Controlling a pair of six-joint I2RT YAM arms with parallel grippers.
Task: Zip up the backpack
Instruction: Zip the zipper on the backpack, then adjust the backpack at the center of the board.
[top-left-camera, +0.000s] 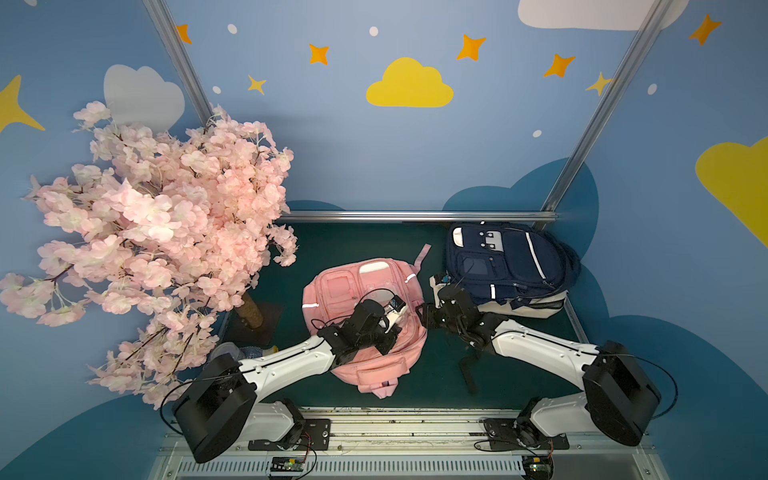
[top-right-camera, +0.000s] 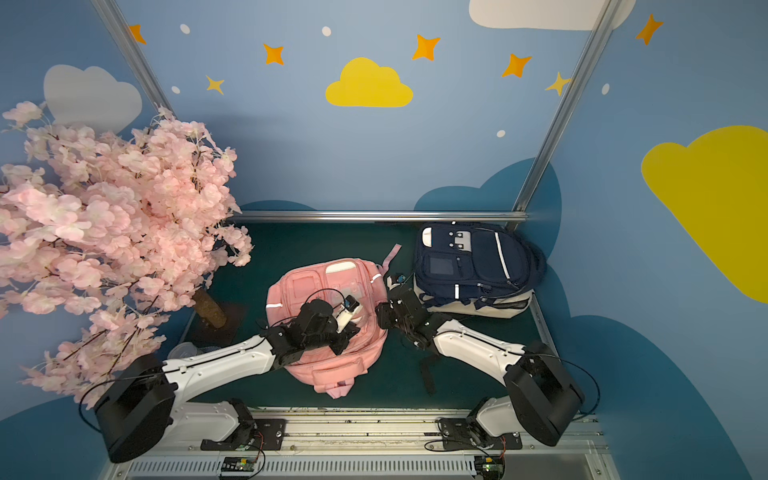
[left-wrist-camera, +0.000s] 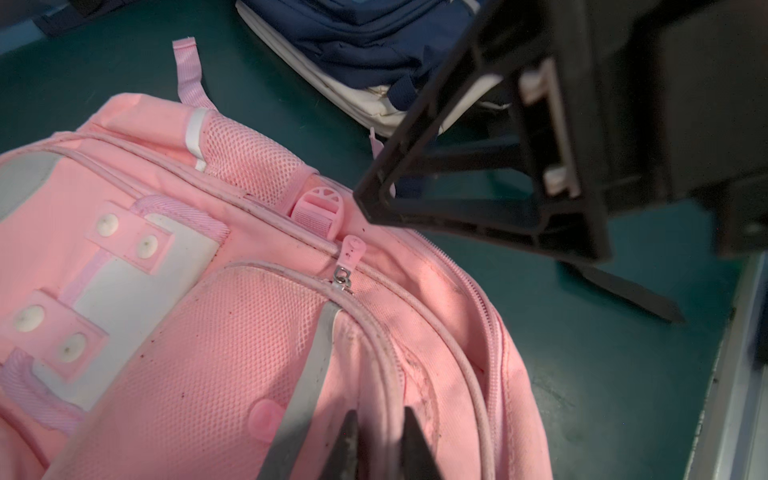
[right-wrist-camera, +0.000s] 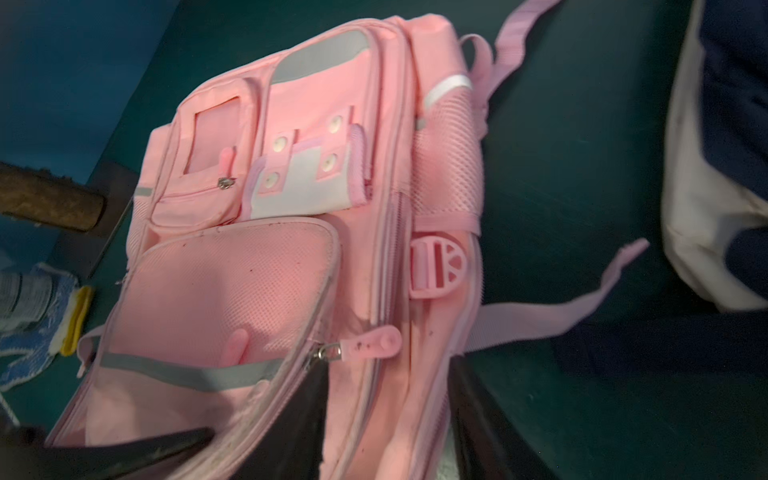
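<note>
Now the left hand (left-wrist-camera: 382, 451), narrowly parted, straddles a seam (left-wrist-camera: 384, 361) of the pink backpack (top-left-camera: 374, 365); the right hand (right-wrist-camera: 386, 419), at its three o'clock, gapes wide, empty.

We count two backpacks in both top views: one pink backpack (top-left-camera: 336, 291) and one navy backpack (top-left-camera: 507, 262). There are two robot arms, one left arm (top-left-camera: 286, 361) and one right arm (top-left-camera: 540, 345), and a single artificial blossom tree (top-left-camera: 158, 224). On the painted wall we make out five orange stars (top-left-camera: 319, 54) and two yellow clouds (top-left-camera: 409, 85). In the right wrist view, on the pink bag's front, we count four white snap studs (right-wrist-camera: 281, 143), three pink zipper pulls (right-wrist-camera: 376, 343) and one rounded pink buckle (right-wrist-camera: 436, 270). We also find one blue-and-white knitted cloth (right-wrist-camera: 33, 345) with a yellow edge.
</note>
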